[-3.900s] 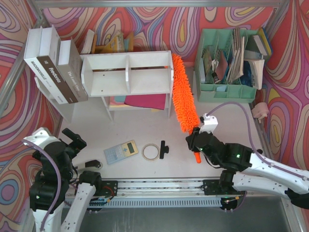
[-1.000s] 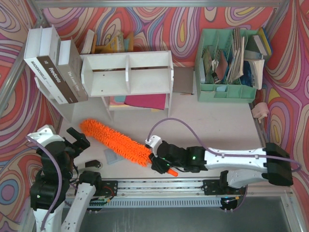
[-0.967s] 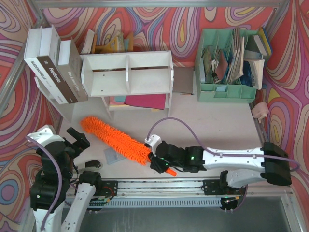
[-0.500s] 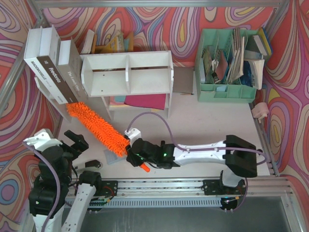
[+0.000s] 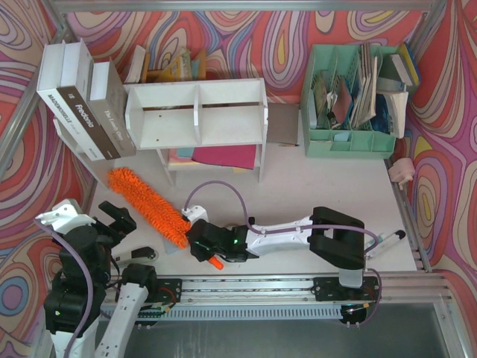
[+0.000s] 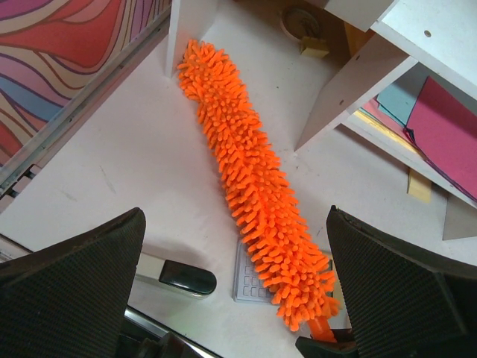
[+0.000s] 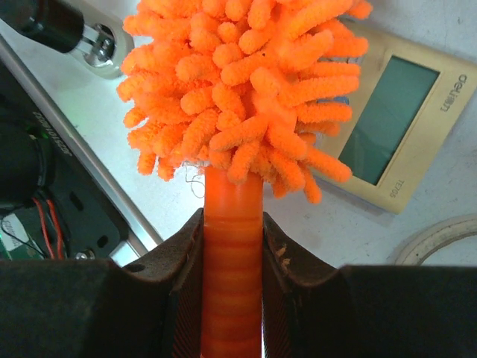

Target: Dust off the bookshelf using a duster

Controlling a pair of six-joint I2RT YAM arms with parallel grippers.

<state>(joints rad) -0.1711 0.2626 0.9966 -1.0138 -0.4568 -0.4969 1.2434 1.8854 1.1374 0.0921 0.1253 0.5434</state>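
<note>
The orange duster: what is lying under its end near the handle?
A calculator lies beneath the duster: its screen shows in the right wrist view, some keys in the left wrist view. The fluffy head covers the rest.

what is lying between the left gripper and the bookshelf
The duster, stretched along the table between the open left gripper and the bookshelf leg; the left wrist view shows it best.

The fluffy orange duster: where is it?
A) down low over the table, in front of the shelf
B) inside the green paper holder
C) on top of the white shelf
A: the duster stretches low over the table in front of the bookshelf, its handle pinched in the right gripper.
</note>
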